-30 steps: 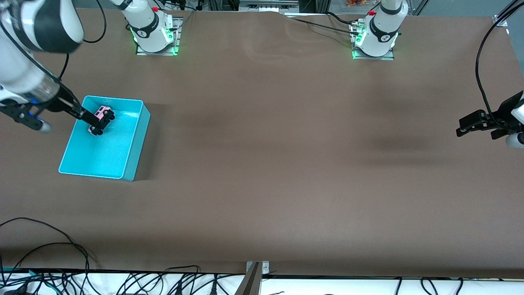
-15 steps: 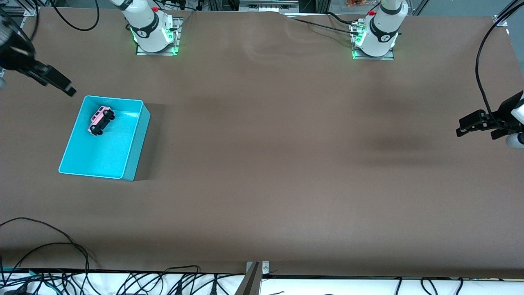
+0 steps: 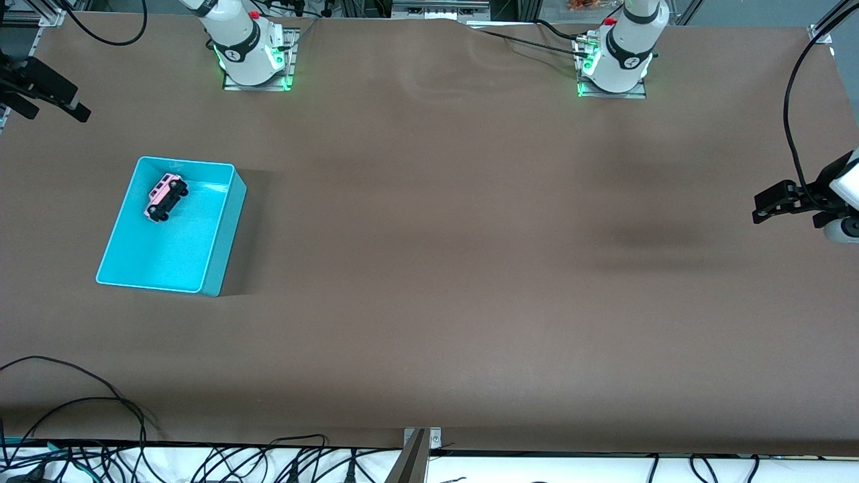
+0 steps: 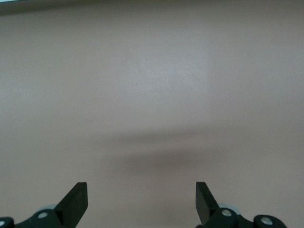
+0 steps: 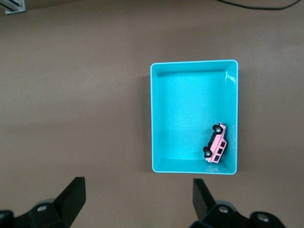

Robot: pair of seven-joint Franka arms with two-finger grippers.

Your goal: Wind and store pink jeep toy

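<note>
**Inside the bin, away from both grippers**

Well apart from the right gripper (image 3: 57,100), whose fingers gape empty above the table's (image 3: 429,268) edge, the pink jeep toy (image 3: 166,196) lies on its side in the turquoise bin (image 3: 225,221). Over bare table, the left gripper (image 3: 782,204) waits, spread wide, holding nothing.

A turquoise bin (image 3: 225,235) sits on the brown table (image 3: 470,268).

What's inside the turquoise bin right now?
Only the pink jeep toy, lying on its side by the wall farthest from the front camera, at the corner away from the arm bases. The rest of the turquoise bin floor shows bare; nothing is covered.
</note>
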